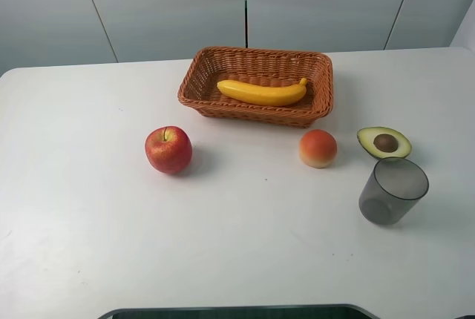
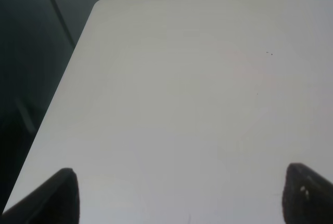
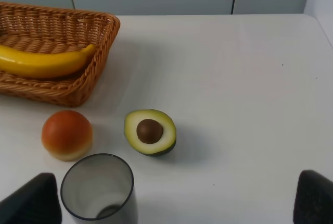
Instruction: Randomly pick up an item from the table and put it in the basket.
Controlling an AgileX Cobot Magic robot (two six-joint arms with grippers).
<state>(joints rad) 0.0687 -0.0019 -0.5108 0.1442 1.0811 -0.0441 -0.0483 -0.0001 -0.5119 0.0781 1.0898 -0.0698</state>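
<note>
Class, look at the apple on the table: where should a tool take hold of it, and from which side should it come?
Grip the apple across its widest part, coming down from above. It stands upright with its stem up and bare table on every side, so fingers can likely close on its round flanks. The skin looks smooth, so grip at or just below the widest part.

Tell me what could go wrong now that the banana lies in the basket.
1. The cup stands upright in front of the right hand, beside the peach and the avocado half; a careless move could knock it over.
2. The banana fills much of the basket, so a second fruit might land on it and roll out.
</note>
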